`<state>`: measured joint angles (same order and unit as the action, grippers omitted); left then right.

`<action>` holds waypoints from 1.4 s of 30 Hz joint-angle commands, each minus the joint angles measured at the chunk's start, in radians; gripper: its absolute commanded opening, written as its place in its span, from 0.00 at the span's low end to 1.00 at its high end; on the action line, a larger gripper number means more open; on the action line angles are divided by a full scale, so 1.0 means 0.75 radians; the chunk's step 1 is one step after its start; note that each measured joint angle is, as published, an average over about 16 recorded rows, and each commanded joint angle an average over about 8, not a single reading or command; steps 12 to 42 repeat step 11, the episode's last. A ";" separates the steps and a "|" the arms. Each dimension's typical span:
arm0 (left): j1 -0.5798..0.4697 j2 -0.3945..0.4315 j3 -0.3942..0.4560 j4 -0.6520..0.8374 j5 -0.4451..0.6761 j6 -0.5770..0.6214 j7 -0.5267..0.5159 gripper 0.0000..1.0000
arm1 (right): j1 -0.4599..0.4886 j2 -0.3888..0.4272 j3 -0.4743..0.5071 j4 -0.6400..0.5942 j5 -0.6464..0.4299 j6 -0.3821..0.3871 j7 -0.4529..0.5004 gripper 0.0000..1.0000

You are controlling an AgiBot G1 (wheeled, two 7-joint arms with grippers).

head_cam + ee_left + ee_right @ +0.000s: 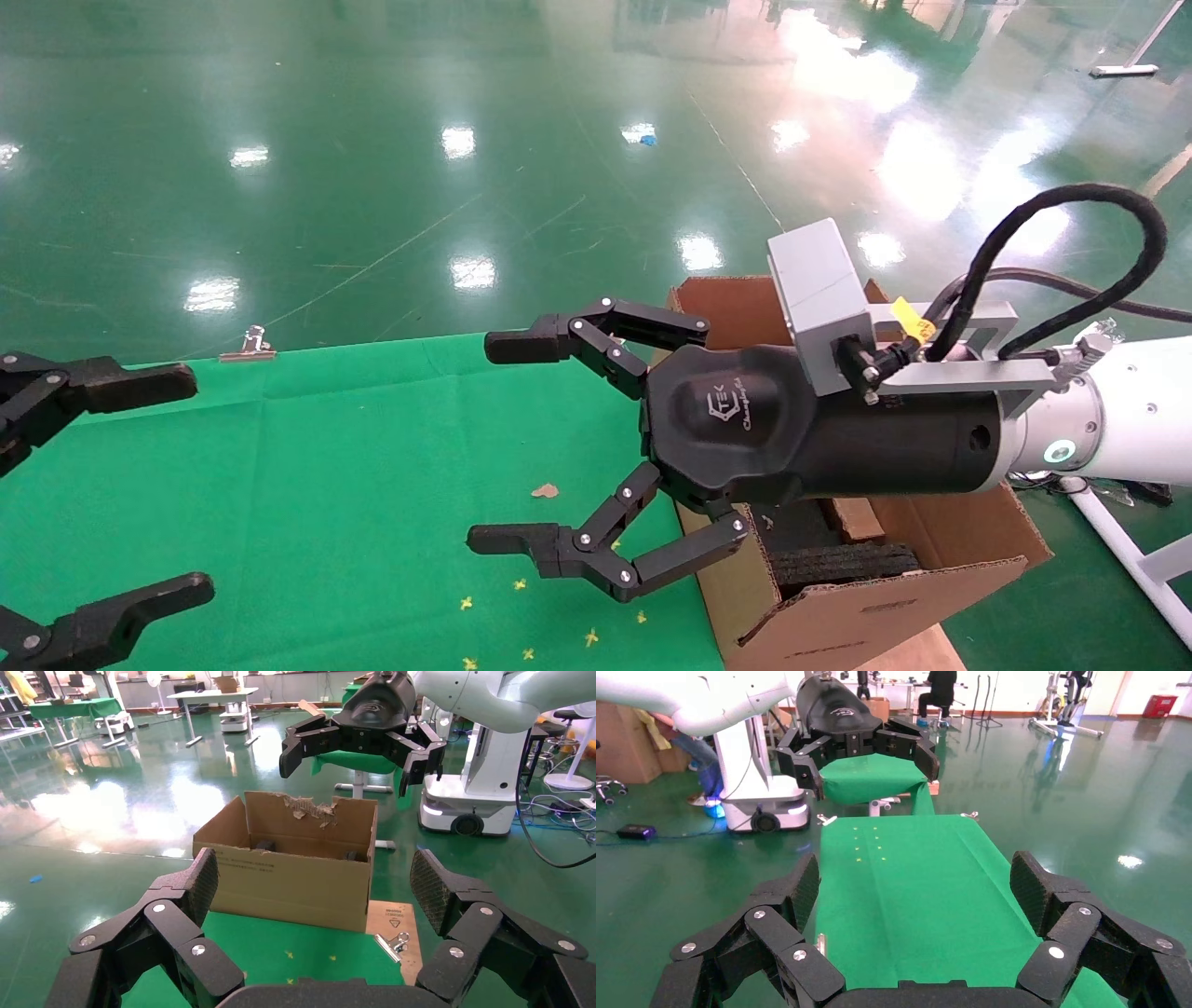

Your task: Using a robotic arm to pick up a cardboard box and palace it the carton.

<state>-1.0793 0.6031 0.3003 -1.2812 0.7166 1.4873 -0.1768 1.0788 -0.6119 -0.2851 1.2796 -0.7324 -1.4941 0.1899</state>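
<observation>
My right gripper point(494, 443) is open and empty on the white robotic arm point(1117, 419). It hangs above the green cloth, just left of the carton point(866, 606). The carton is a large brown box with upright flaps, one torn point(309, 806), and black foam point(838, 564) inside. A brown cardboard piece point(857, 517) shows inside it beside the foam; I cannot tell whether it is the small cardboard box. My left gripper point(186, 485) is open and empty at the table's left edge, facing the carton point(295, 881). No small box lies on the cloth.
A green cloth point(354, 485) covers the table and has small yellow crosses point(521, 584) and a cardboard scrap point(545, 490) on it. A metal binder clip point(250, 347) holds the far edge, and another point(393, 943) lies by the carton. The shiny green floor surrounds the table.
</observation>
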 commanded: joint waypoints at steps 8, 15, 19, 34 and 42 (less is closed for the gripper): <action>0.000 0.000 0.000 0.000 0.000 0.000 0.000 1.00 | 0.000 0.000 0.000 0.000 0.000 0.000 0.000 1.00; 0.000 0.000 0.000 0.000 0.000 0.000 0.000 1.00 | 0.000 0.000 0.000 0.000 0.000 0.000 0.000 1.00; 0.000 0.000 0.000 0.000 0.000 0.000 0.000 1.00 | 0.000 0.000 0.000 0.000 0.000 0.000 0.000 1.00; 0.000 0.000 0.000 0.000 0.000 0.000 0.000 1.00 | 0.000 0.000 0.000 0.000 0.000 0.000 0.000 1.00; 0.000 0.000 0.000 0.000 0.000 0.000 0.000 1.00 | 0.000 0.000 0.000 0.000 0.000 0.000 0.000 1.00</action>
